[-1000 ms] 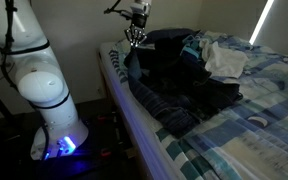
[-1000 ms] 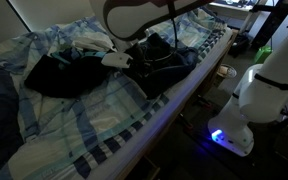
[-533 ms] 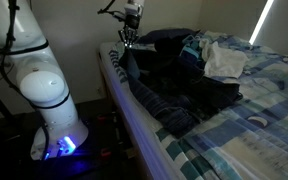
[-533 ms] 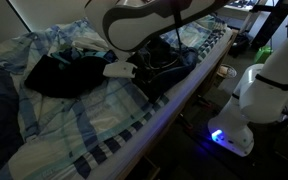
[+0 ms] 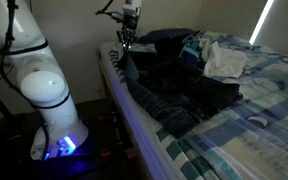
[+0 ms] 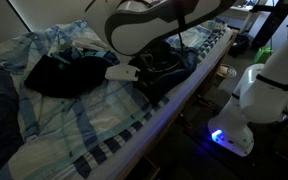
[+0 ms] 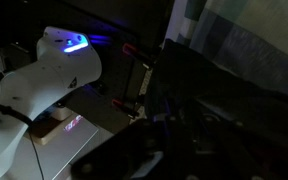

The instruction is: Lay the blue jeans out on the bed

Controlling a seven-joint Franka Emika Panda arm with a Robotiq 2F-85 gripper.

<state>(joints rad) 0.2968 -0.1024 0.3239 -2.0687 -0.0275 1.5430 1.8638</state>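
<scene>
Tool: we see the tool (image 5: 127,41) hanging fingers-down over the far left corner of the bed (image 5: 259,125).
Tool state: it is too small and dark for us to tell whether the fingers are spread, pressed together or pinching cloth. A peak of dark fabric rises right up to the tips.
Blue jeans: the blue jeans (image 5: 160,102) lie on the bed. One long leg runs along the left edge, from the far corner under the tool toward the near side. Further right the dark cloth bunches into a heap.
Bed: the plaid cover is rumpled, and the pale mattress edge faces the robot.
White cloth: the white cloth (image 5: 224,62) sits crumpled beside the dark heap, right of the tool and well apart from it.
Teal garment: the teal garment (image 5: 191,45) lies just left of the white cloth.
Robot base: the robot base (image 5: 50,141) stands on the floor left of the bed, with a blue light (image 5: 64,145) at its foot.
Arm: in an exterior view the arm (image 6: 144,25) arches over the bed's edge.
Wrist view: it is very dark. We make out the robot base (image 7: 54,75) at the upper left and dark fabric on the right.
</scene>
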